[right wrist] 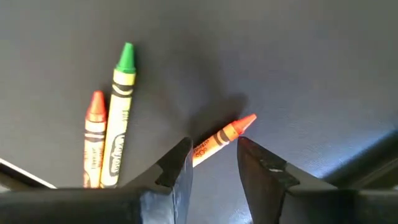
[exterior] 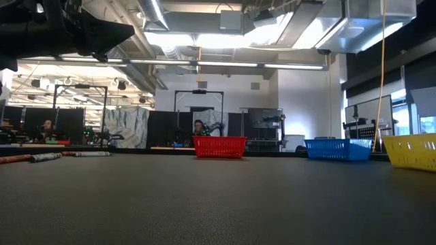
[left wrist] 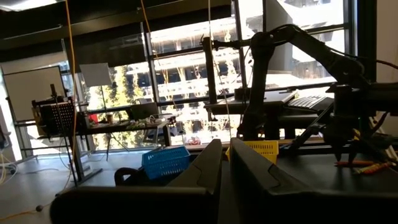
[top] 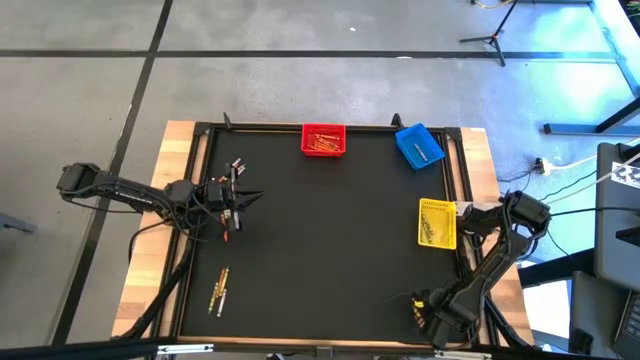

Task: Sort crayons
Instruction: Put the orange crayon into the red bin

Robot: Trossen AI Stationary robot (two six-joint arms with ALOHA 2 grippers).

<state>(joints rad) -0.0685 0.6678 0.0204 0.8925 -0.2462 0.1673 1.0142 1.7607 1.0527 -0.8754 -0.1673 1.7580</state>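
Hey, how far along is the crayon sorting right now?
Partly done. The red bin holds crayons, and the yellow bin seems to. In hand: the right gripper, open, straddles an orange crayon lying on the mat, not yet lifted. The left gripper waits, shut. Left to do: three loose crayon groups.

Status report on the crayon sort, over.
Right gripper open, down astride an orange crayon, not gripped. Left gripper shut, level above the mat. Green-tipped crayon lies beside, clear of the fingers.
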